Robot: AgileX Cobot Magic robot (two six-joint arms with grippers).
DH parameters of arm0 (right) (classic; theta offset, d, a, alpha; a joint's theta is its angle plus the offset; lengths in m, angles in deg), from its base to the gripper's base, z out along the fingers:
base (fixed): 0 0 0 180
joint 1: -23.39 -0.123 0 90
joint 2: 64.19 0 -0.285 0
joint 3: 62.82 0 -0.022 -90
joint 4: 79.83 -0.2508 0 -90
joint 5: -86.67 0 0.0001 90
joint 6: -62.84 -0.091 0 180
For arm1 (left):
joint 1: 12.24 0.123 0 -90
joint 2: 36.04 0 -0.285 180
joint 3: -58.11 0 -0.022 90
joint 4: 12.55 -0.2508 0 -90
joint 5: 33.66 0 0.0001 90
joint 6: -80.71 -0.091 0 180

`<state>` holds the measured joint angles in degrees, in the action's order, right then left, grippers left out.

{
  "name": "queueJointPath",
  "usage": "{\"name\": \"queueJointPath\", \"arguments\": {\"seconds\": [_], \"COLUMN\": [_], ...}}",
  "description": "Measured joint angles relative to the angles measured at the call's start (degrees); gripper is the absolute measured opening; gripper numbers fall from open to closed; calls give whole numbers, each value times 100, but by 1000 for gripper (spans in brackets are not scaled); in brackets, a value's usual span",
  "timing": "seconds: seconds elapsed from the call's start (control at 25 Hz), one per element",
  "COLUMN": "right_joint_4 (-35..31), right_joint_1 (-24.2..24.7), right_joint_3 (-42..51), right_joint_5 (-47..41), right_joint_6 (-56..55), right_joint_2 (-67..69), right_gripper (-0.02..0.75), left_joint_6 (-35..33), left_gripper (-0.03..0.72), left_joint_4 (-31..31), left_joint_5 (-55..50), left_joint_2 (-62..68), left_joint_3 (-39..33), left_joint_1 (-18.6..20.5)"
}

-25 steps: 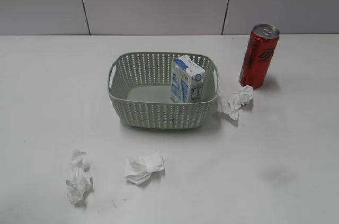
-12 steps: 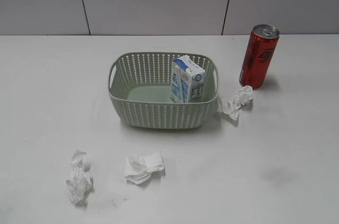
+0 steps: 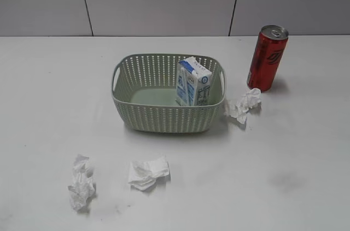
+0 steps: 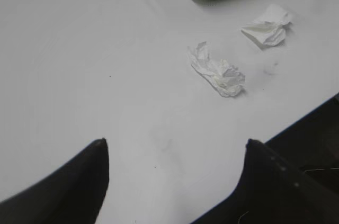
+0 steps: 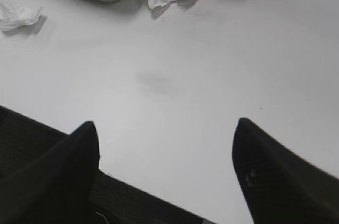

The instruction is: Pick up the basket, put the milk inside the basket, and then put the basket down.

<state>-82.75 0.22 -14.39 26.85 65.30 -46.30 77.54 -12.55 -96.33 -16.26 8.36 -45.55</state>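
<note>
From the exterior view, you have the sage-green basket sitting flat on the white counter near the middle; the milk carton stands upright inside it, against its 3 o'clock end; a red drink can stands at 2 o'clock of the basket, well apart; a crumpled tissue lies just beside the basket at 4 o'clock, and two more tissue wads lie toward 6 and 7 o'clock; no arm shows here.

In the left wrist view, your left hand is spread wide over bare counter, holding nothing; the basket's corner sits at 12 o'clock, with two wads near it.

In the right wrist view, your right hand is likewise spread and empty above the counter's near edge; basket, tissue and can line the top.
</note>
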Motion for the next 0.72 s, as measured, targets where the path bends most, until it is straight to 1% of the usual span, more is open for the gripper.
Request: {"name": "queueJointPath", "arguments": {"seconds": [0.48,0.56,0.64,0.72], "right_joint_4": [-15,-21,-24,-30], "right_joint_1": [56,261,611,1048], "right_joint_3": [0,0,0,0], "right_joint_5": [0,0,0,2], "right_joint_6": [0,0,0,0], "right_joint_2": [-81,-179,-304,-489], "right_gripper": [590,590,590,590], "left_joint_6": [0,0,0,0], "left_gripper": [588,588,588,588], "left_joint_4": [0,0,0,0], "left_joint_5": [19,26,33,33], "left_joint_2": [-39,-130,-230,-383], "left_joint_3": [0,0,0,0], "left_joint_1": [30,273,716,1249]}}
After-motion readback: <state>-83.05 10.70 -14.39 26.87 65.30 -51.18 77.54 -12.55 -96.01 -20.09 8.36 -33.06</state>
